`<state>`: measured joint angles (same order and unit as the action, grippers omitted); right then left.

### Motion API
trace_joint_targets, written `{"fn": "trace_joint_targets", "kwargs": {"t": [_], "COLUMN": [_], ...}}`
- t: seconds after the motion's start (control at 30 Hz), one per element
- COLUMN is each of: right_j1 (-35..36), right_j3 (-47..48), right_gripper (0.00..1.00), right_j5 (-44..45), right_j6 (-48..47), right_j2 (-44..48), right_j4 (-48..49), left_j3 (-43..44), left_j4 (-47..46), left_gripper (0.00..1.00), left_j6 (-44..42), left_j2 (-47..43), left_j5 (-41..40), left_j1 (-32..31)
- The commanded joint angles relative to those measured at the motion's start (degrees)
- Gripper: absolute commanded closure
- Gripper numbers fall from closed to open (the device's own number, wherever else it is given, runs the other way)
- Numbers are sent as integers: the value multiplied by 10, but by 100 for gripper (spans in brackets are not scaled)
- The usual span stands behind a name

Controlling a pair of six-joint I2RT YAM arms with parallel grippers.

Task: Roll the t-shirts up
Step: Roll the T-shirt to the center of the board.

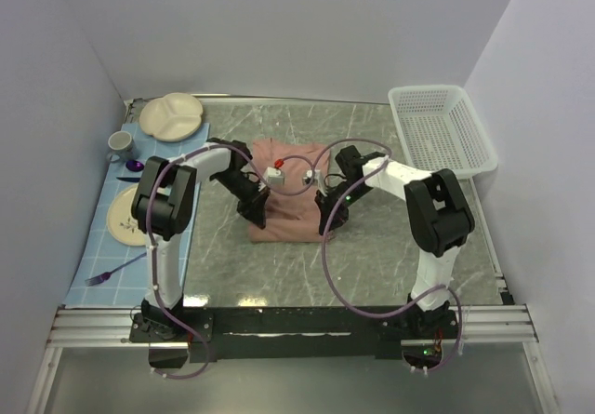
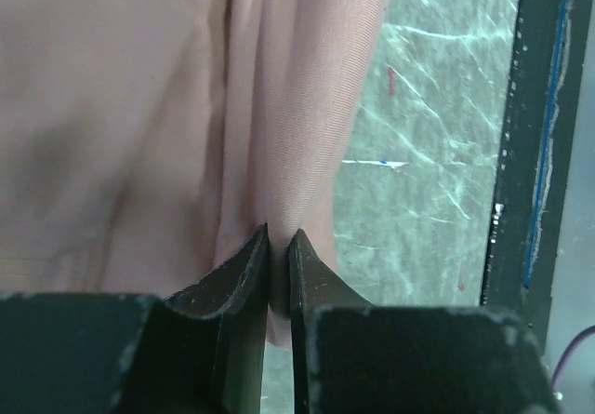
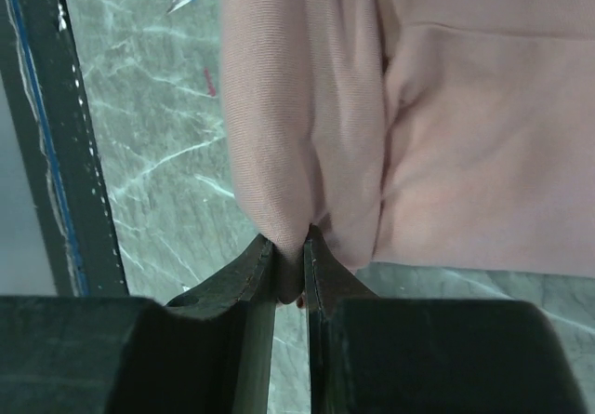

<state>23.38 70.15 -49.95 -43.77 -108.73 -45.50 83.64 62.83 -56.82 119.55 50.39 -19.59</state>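
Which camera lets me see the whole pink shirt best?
The top camera. It looks down on nearly all of the shirt, folded into a block. The wrist cameras sit too close: each shows only a pink fold, pinched in the left gripper or the right gripper.

Top cam: fixed, high behind the arm bases, looks down fwd over the whole table. L & R wrist cams: v. close, facing a t-shirt edge plus table strip. All three share that t-shirt; wrist views probably show opposite sides.
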Motion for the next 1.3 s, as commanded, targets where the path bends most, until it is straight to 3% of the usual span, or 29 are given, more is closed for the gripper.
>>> {"fn": "trace_joint_targets", "kwargs": {"t": [0.0, 0.17, 0.37, 0.47, 0.53, 0.77, 0.87, 0.9, 0.93, 1.0, 1.13, 1.17, 1.27], "right_j1": [-32, -52, -51, -53, -59, -135, -159, -154, -142, -108, 59, 82, 129], "right_j3": [38, 71, 71, 63, 39, -53, -95, -108, -147, -207, -400, -427, -481], "right_gripper": [90, 88, 86, 74, 60, 36, 35, 35, 28, 24, 23, 24, 27], "right_j5": [0, 9, 40, 49, 46, -3, 3, 9, 20, 84, 213, 227, 260], "right_j6": [38, 71, 84, 97, 104, 145, 109, 92, 83, 50, -75, -122, -181], "right_j2": [-41, -78, -88, -81, -55, 128, 201, 226, 290, 370, 539, 552, 553], "right_j4": [-35, -39, -36, -27, -7, 99, 106, 111, 130, 240, 440, 511, 584], "left_j3": [50, 62, 34, 52, 59, 84, 77, 75, 73, 79, 98, 98, 89], "left_j4": [34, 28, -66, -51, -32, 5, -5, -10, -14, -11, 5, 5, -1], "left_gripper": [83, 82, 84, 84, 84, 83, 83, 83, 83, 83, 83, 83, 83], "left_j6": [-22, -12, 60, 62, 54, 40, 43, 45, 46, 49, 50, 48, 51], "left_j2": [18, 37, 30, 46, 55, 78, 77, 75, 73, 75, 85, 86, 80], "left_j5": [-10, -27, -71, -65, -55, -33, -34, -36, -37, -35, -36, -38, -41], "left_j1": [5, 4, 3, 0, 1, -4, -5, -6, -6, -7, -9, -9, -10]}}
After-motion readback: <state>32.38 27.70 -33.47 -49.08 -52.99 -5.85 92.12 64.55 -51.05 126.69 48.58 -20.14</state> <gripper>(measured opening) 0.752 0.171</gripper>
